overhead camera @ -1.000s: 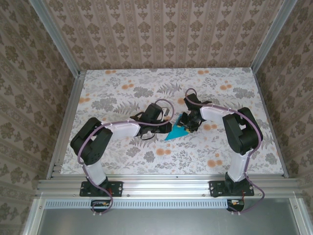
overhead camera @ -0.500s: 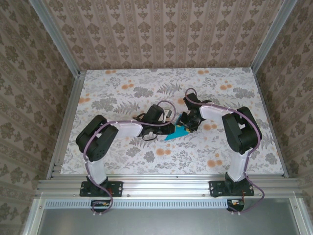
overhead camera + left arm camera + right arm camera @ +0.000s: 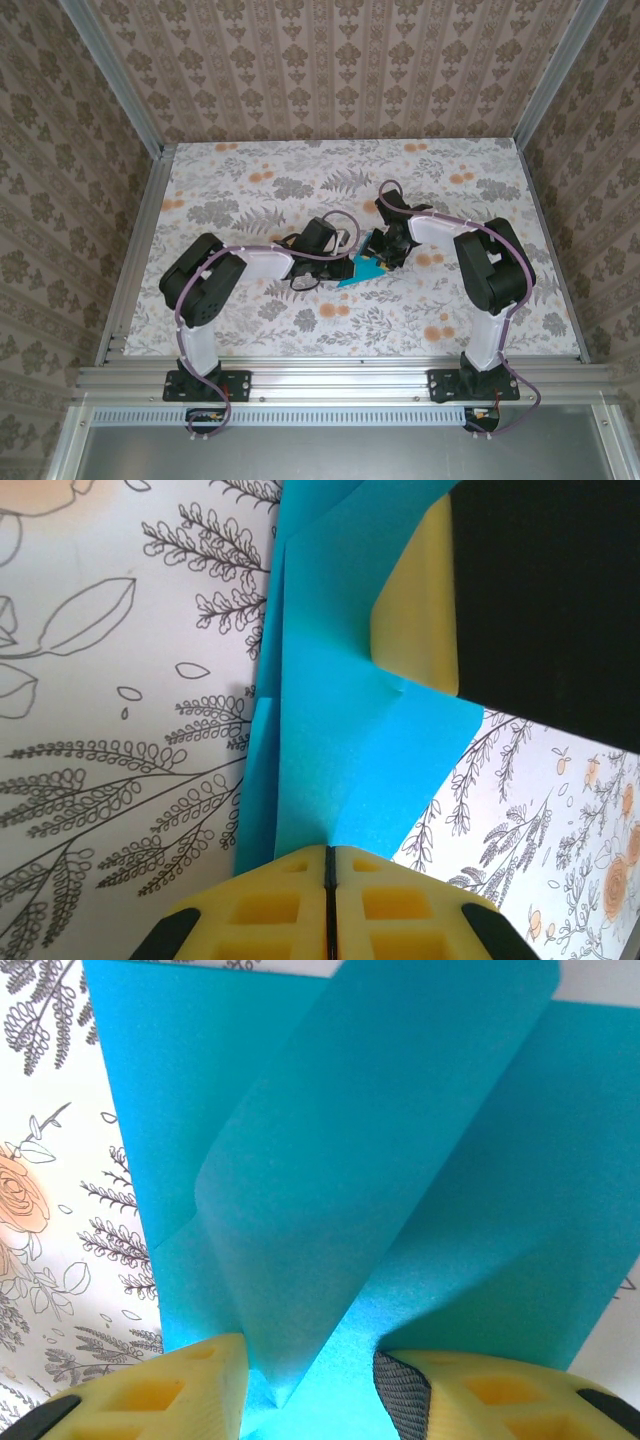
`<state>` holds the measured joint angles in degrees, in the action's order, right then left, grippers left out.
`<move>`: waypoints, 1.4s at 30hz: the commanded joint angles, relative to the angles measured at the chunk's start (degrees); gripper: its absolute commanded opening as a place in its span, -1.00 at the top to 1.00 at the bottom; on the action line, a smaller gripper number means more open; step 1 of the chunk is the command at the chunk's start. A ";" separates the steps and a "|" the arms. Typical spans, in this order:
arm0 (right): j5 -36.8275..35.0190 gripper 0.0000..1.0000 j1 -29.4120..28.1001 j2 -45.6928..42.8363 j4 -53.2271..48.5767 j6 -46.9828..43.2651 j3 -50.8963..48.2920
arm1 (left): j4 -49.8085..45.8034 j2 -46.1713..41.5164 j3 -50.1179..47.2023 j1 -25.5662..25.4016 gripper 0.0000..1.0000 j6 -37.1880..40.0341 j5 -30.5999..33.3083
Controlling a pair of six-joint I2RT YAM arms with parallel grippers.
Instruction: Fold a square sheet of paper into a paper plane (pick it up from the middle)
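Note:
The teal-blue sheet of paper lies mid-table, folded into a pointed, layered shape. My left gripper is at its left side. In the left wrist view that gripper is shut, and its yellow tips meet right where a raised crease of the paper ends. My right gripper stands over the paper's far right end. Its jaws are apart, and an upturned flap of the paper rises between them without being pinched. One right finger shows on top of the paper.
The floral table top has bare room all round the paper. Aluminium rails run along the left and front edges, and patterned walls close in the back and sides.
My left arm has brought its shut gripper a little lower at the paper's left edge. The right gripper and the paper have stayed put.

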<state>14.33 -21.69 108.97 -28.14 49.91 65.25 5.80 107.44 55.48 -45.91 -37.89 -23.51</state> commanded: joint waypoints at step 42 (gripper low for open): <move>13.15 0.21 4.07 -18.21 20.05 -9.08 -14.39 | -12.96 4.84 3.86 -1.55 1.00 3.26 6.30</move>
<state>21.63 -17.30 91.35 -14.66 42.33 53.47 -1.37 109.03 59.68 -47.22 -36.16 -19.27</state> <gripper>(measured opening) 0.406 0.059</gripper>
